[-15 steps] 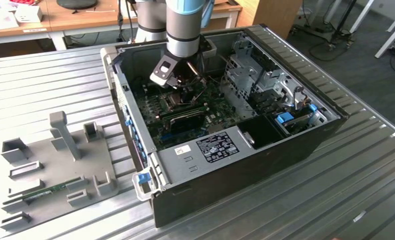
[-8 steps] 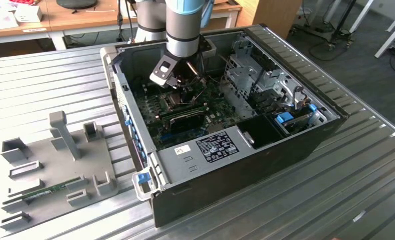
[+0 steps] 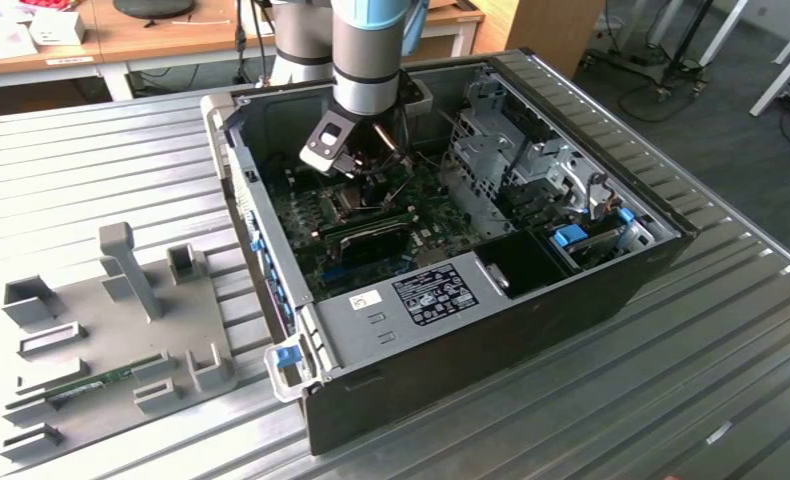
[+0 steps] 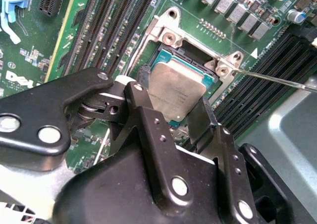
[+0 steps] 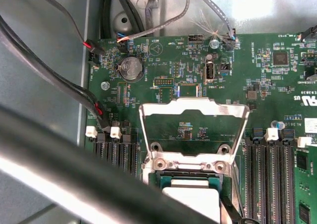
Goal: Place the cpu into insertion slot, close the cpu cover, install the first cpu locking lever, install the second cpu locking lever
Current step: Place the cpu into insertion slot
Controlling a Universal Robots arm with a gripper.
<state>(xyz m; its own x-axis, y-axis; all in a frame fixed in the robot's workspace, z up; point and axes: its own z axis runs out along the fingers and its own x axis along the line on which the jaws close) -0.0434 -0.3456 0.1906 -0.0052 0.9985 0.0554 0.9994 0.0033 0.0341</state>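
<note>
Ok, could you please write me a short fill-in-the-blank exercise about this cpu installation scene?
1. The cover is swung ___, not shut.
2. The board around the slot is ___ in colour.
3. The gripper hangs ___ the case, not outside it, right by the cpu.
Missing words: open; green; inside.

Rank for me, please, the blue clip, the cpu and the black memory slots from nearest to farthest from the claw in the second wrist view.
1. The cpu, gripped in the claw.
2. The black memory slots, running alongside the cpu.
3. The blue clip, beyond those slots.
</note>
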